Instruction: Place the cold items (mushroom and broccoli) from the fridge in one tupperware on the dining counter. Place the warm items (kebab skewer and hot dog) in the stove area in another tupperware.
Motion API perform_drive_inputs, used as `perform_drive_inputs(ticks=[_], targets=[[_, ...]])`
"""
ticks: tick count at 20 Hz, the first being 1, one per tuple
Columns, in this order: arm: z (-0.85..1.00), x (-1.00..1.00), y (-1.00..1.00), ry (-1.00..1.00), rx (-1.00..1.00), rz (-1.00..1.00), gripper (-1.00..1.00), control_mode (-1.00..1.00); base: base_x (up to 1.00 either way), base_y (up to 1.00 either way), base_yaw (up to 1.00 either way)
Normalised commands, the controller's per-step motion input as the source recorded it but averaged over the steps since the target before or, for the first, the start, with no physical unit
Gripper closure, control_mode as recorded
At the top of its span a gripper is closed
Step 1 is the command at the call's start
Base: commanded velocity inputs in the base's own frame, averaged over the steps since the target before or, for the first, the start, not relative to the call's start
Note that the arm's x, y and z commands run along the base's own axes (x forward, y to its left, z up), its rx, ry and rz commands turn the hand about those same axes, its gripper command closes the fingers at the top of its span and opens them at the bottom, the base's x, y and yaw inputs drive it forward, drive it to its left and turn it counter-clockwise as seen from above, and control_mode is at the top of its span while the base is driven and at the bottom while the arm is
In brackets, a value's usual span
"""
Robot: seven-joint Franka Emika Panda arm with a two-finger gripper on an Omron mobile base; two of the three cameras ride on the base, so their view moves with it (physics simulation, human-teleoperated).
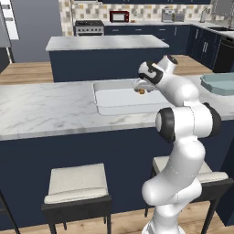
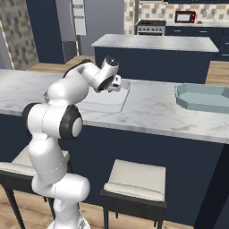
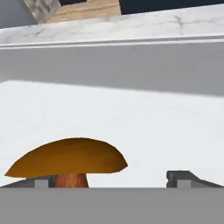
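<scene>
Hand view: mushroom (image 3: 70, 159) (brown cap) sits inside white tupperware (image 3: 131, 70), pincer (image 3: 113, 179) spread.

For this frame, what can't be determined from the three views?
- Mushroom: in the hand view the gripper's grey body hides its stem base, so whether it rests on the white tupperware floor is unclear.
- Gripper: fingertips barely show; in the base views the arm's wrist hides them.
- Blue tupperware: its inside is partly hidden by its own rim in the right base view, and cut by the edge in the left.
</scene>
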Motion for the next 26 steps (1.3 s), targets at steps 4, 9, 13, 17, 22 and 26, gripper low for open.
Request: perform_drive_inputs(ticks=[4,9,13,17,22,26], targets=[[-0.24,-0.02,0.51,0.03,-0.58,0.34,-1.0,-1.0,0.0,0.0,0.0],[-0.72,-0.35,-0.27,0.12,-0.54,0.29,-1.0,-1.0,0.0,0.0,0.0],[-0.68,-0.41,-0.71,0.07,-0.32,0.22,-1.0,-1.0,0.0,0.0,0.0],[-0.31,-0.7,-0.63,0.21,-0.4,0.42,-1.0,-1.0,0.0,0.0,0.0],[0.15,-0.52,-0.14,0.05,-0.21,0.77,-1.0,-1.0,0.0,0.0,0.0],[0.9,0.0,0.0,0.01,-0.03,0.91,-1.0,-1.0,0.0,0.0,0.0]])
